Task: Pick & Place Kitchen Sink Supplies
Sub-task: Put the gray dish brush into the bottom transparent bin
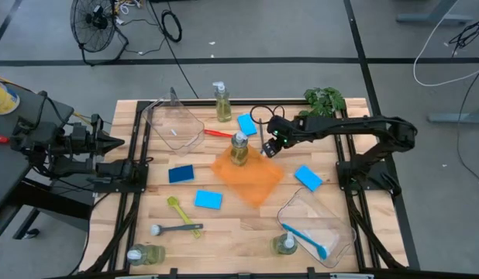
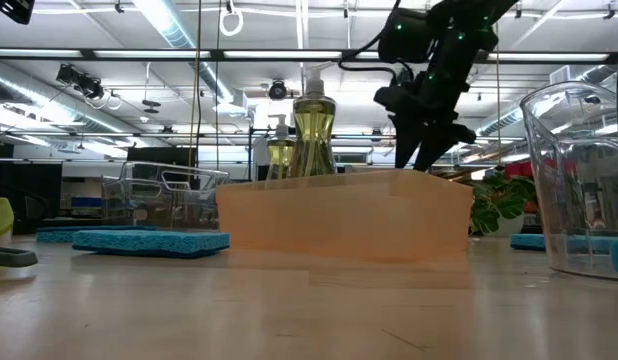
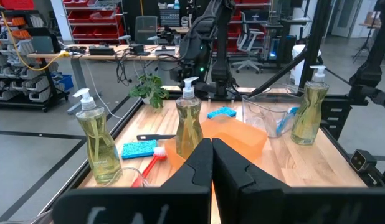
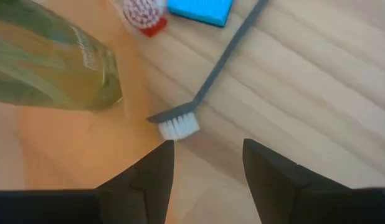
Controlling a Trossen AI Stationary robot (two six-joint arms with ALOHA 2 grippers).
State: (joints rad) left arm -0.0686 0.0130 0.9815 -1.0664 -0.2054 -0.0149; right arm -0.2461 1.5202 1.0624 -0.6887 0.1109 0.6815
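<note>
In the orange bin at the table's middle stands a soap bottle, upright at the bin's far edge. Just beside that bin, on the side toward the plant, hangs the right gripper, fingers spread with nothing between them. The right wrist view shows a grey brush lying on the wood right under those fingers, its white bristles at the bin's edge. A red brush lies just behind the bin, and a blue sponge sits close to it.

A second bottle stands farther back from the bin, next to a clear bin. Left of the orange bin lies a darker blue sponge, in front of it another sponge, and to its right a fourth.

Nearer the front edge, a yellow-green brush and another grey brush rest on the wood, with a bottle standing upright in front of them. Front-right of the orange bin, a second clear bin holds a blue brush, and a bottle stands touching it.

The left gripper waits well off to the left of the bin, fingers pressed together.
</note>
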